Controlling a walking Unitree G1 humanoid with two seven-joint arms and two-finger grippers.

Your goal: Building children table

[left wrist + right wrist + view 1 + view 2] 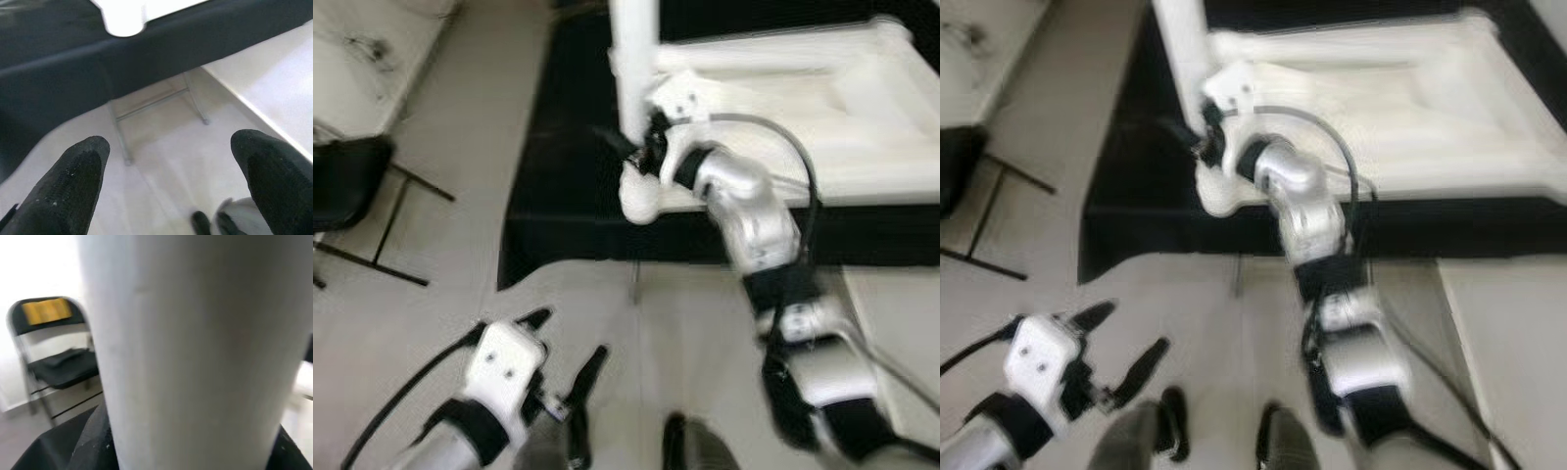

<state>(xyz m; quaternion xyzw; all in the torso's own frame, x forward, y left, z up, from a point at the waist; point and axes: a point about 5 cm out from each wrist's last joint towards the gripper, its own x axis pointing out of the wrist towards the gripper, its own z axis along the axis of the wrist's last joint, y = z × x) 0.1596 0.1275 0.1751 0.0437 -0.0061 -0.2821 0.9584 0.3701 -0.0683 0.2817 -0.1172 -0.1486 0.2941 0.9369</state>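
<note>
My right gripper [641,147] grips the white leg [633,69], upright at the corner of the upturned tabletop [803,108]. Left gripper [570,357] hangs low, jaws wide. A tilt could strip the joint.

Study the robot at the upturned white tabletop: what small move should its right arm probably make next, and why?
Probably turn or press the white table leg into its corner. The right gripper sits at the leg's base, where it stands upright on the upturned white tabletop, and the leg looms close before the wrist camera. The left gripper hangs open above the floor.
</note>
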